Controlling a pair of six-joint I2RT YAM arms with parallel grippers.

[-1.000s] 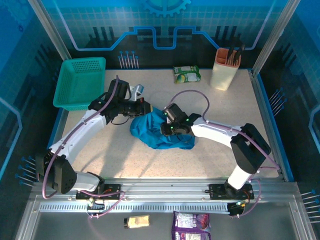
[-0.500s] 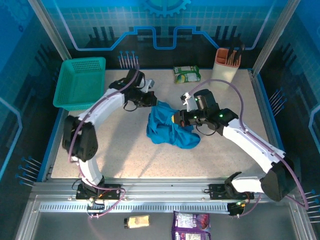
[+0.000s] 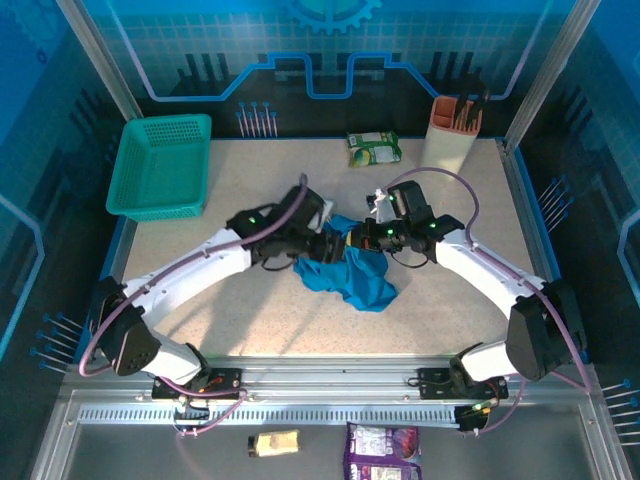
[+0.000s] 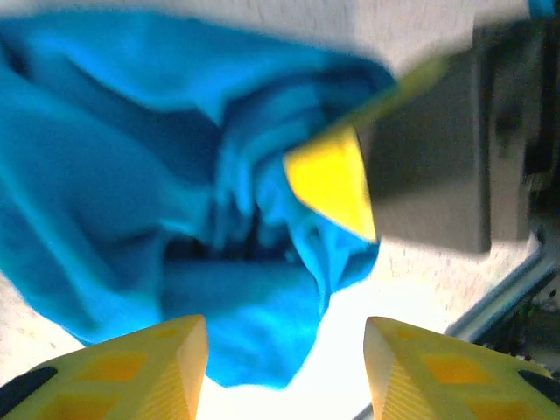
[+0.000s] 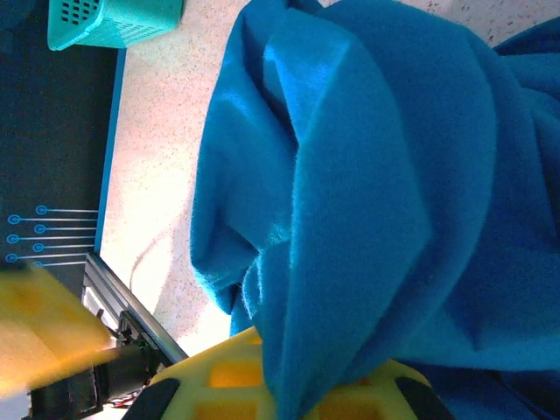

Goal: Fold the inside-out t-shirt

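The top camera looks steeply down from behind the arm bases, taking in the whole speckled beige desk [image 3: 300, 330]. Both wrist cameras hang very close to the crumpled medium-blue cloth t-shirt [image 3: 360, 285] [image 4: 114, 175] [image 5: 367, 175], which all three views share. The teal plastic mesh basket [image 3: 160, 165] [image 5: 105, 22] sits upper left in the top and right-wrist views.

Left arm [image 3: 190, 272] and right arm [image 3: 490, 275] same build: white shell links, black joint housings, black wrist blocks. Green LEDs [image 3: 250, 214] lit near the wrists. One purple cable [image 3: 445, 180] per arm, looping loose off the links. Black base plates [image 3: 215, 381]. Left fingers [image 4: 131, 372] yellow, moulded square-grid faces, black at the roots; right finger [image 5: 254, 385] same yellow grid.
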